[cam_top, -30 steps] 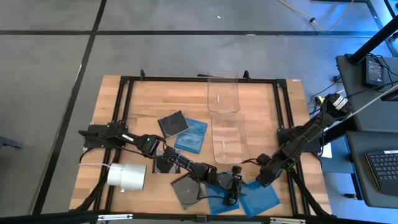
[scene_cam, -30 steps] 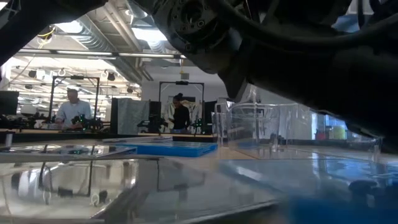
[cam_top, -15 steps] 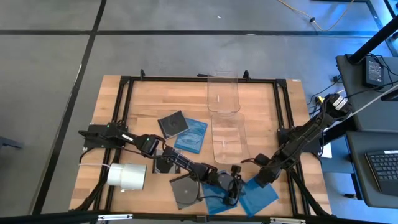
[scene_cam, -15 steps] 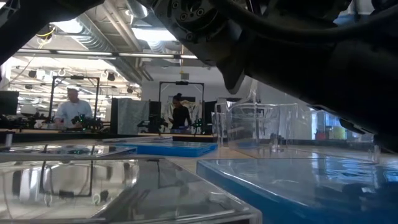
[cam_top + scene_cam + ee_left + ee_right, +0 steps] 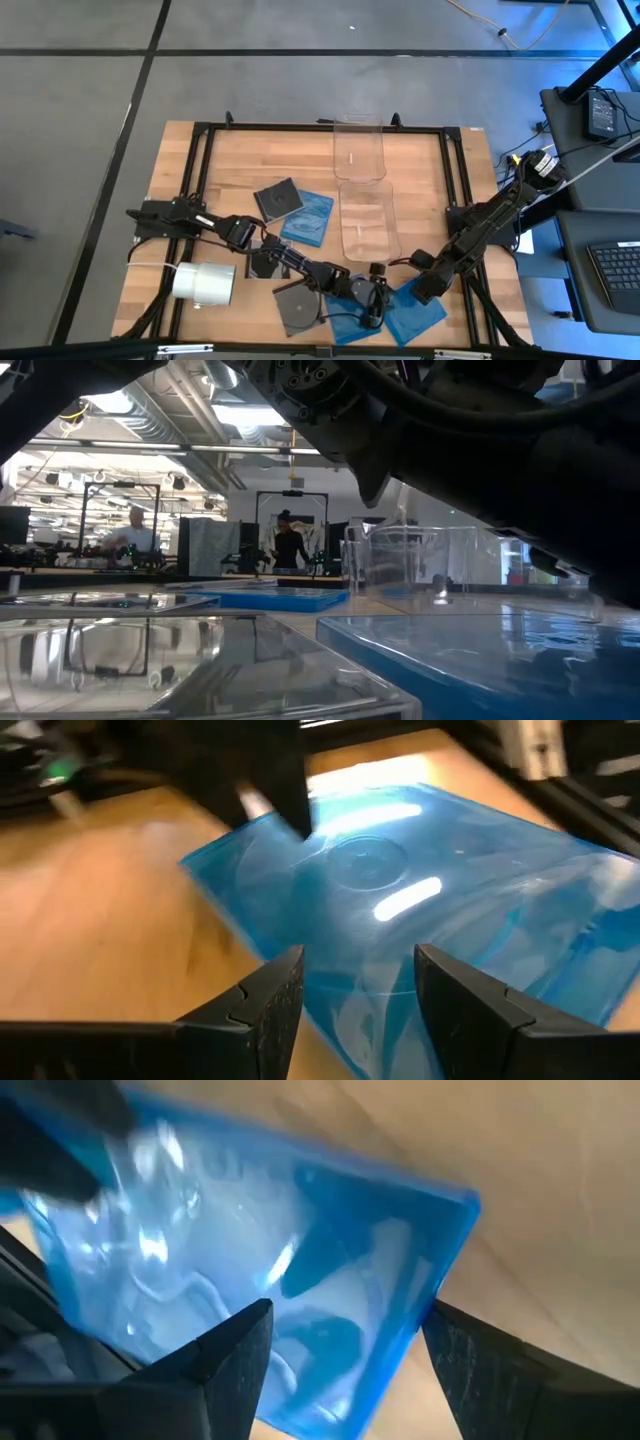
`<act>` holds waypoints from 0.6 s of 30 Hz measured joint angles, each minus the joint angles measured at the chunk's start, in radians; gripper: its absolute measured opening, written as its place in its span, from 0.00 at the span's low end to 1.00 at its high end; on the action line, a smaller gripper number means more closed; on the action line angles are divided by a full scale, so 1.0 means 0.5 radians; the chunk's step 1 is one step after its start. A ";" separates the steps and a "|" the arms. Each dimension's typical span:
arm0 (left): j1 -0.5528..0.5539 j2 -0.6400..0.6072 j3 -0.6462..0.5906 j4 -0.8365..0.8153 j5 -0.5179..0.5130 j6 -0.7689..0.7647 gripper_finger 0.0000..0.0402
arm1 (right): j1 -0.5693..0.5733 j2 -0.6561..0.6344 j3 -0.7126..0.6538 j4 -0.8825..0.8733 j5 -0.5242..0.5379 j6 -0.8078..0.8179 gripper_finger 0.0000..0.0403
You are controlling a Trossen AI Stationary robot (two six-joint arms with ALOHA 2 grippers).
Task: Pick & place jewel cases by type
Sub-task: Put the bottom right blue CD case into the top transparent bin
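A white roll (image 5: pixel 204 282) lies at the near left of the wooden surface (image 5: pixel 240 160), beside the left arm. Two clear bins stand toward the right: the far bin (image 5: pixel 358 148) and, just nearer, the near bin (image 5: pixel 368 220). Near the middle, a dark jewel case (image 5: pixel 278 198) with a disc showing lies just beside a blue jewel case (image 5: pixel 309 217). Another grey jewel case (image 5: pixel 298 307) lies at the near edge, partly under the left arm.

The left hand (image 5: pixel 372 300) reaches across to the near right. Its fingers (image 5: pixel 265 1005) are parted, with the edge of a translucent blue case (image 5: pixel 400 890) between them; whether they press on it cannot be told. The right hand (image 5: pixel 425 287) sits just right of it, over the right one of two blue cases (image 5: pixel 415 315) side by side at the near right edge. Its fingers (image 5: pixel 235 1355) are spread wide either side of a blue case (image 5: pixel 300 1280), not closed on it. The two hands are close together over the same cluster.

In the low view a person (image 5: pixel 288 547) stands in the room far behind the surface.
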 joint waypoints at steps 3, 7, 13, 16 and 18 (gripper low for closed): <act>0.012 0.000 -0.001 -0.006 -0.129 -0.030 0.46 | 0.052 -0.003 0.002 -0.087 -0.050 0.005 0.65; 0.016 0.000 -0.002 -0.012 -0.236 -0.040 0.46 | 0.118 -0.005 0.004 -0.107 0.015 -0.015 0.65; 0.029 0.000 -0.003 -0.017 -0.198 -0.102 0.46 | 0.216 -0.008 0.007 -0.121 0.169 -0.070 0.65; 0.029 0.000 -0.004 -0.020 -0.197 -0.127 0.46 | 0.243 -0.003 0.026 -0.162 0.179 -0.069 0.65; 0.029 0.000 -0.004 -0.020 -0.196 -0.152 0.46 | 0.253 -0.001 0.063 -0.297 0.217 -0.080 0.65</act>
